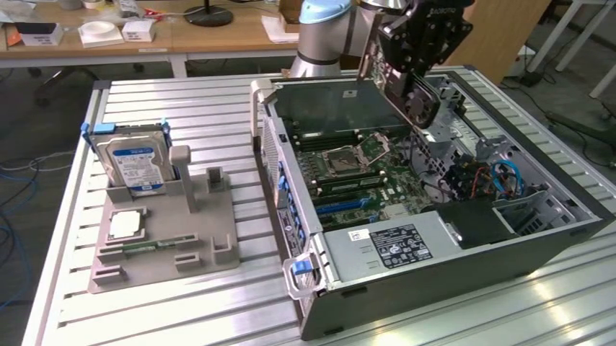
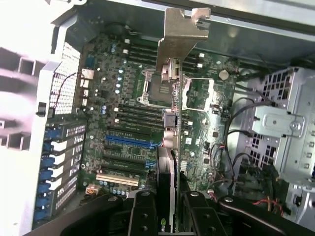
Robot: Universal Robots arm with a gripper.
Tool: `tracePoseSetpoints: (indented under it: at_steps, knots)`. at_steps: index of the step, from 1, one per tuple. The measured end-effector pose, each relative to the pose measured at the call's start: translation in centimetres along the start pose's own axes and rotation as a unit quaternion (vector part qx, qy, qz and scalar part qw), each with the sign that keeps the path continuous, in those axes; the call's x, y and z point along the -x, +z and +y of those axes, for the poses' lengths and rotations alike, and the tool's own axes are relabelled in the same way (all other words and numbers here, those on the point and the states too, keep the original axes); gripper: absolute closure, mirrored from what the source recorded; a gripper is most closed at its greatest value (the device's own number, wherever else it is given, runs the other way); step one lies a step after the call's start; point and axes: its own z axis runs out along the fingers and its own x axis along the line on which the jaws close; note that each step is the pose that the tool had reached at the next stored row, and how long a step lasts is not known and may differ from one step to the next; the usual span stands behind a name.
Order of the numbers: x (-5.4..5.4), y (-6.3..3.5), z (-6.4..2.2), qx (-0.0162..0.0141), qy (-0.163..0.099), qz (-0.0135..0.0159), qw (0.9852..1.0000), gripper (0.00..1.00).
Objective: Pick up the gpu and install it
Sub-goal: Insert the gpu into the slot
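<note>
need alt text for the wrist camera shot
The gripper holds the gpu edge-on, silver bracket leading, above the motherboard inside the open computer case. Behind the card are the processor socket and a blue expansion slot, with a metal drive cage beside the board.

We see the gpu with its bare silver metal bracket, dull rather than polished, clamped between the matt black fingers of the gripper. The computer case is grey sheet metal with a satin sheen (its blue clips look like plastic). At the exterior view's left, the fixture is matt grey plastic on a ribbed, pale metal table. The desk at the top of that view looks wooden.
</note>
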Motion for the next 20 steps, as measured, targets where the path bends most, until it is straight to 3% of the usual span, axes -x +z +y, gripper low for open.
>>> tracePoseSetpoints:
  at_steps: [6,11,20]
  knots:
    - [-0.04,0.17,0.00,0.0006,-0.044,0.0007,0.9990,0.73]
    - [-0.11,0.30,0.00,0.0011,-0.076,0.0011,0.9971,0.73]
    - [-0.15,0.47,-0.03,0.0021,-0.153,0.0022,0.9882,0.73]
